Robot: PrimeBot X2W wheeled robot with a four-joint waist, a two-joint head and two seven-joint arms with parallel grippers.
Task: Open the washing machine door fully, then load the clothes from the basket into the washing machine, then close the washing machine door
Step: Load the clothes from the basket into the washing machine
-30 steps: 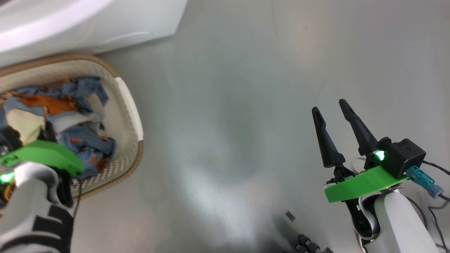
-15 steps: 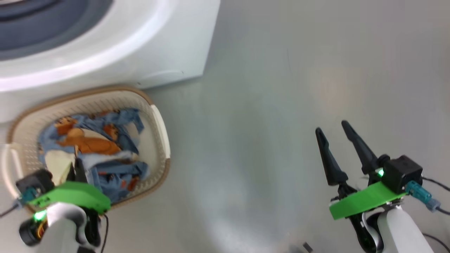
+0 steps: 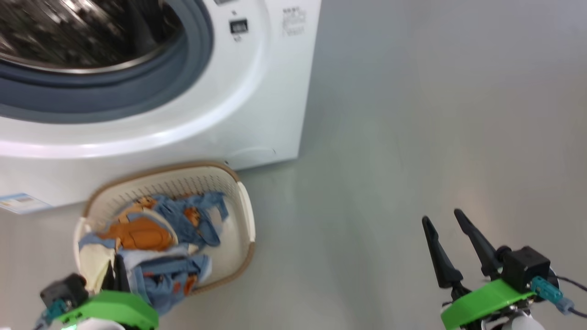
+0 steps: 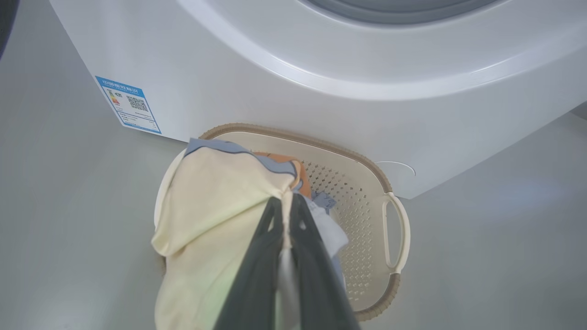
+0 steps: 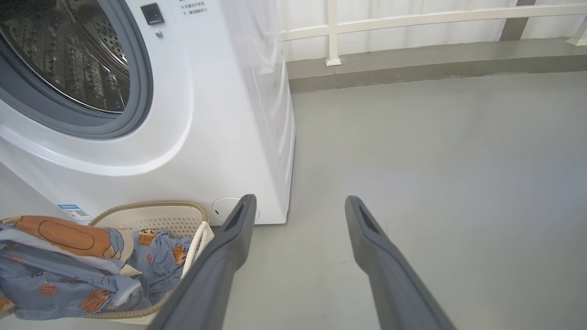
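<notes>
The left gripper (image 4: 284, 199) is clamped on the cream panel of the clothes (image 4: 215, 206), holding the bundle partly above the basket (image 4: 367, 183), probably to carry it up into the uncovered drum (image 5: 69, 50). The basket sits on the floor (image 3: 412, 114) just beside the washing machine (image 4: 321, 114), below its opening. The right gripper (image 3: 440, 216), its 2 fingers spread and empty, hangs well apart, out of the way; nothing visible intervenes

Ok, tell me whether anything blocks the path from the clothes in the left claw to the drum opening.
Nothing visible does. The left claw is shut on the clothes above the basket; the washing machine has its drum mouth open beyond and higher, gasket bare. Only the basket's rim might snag trailing fabric.
</notes>
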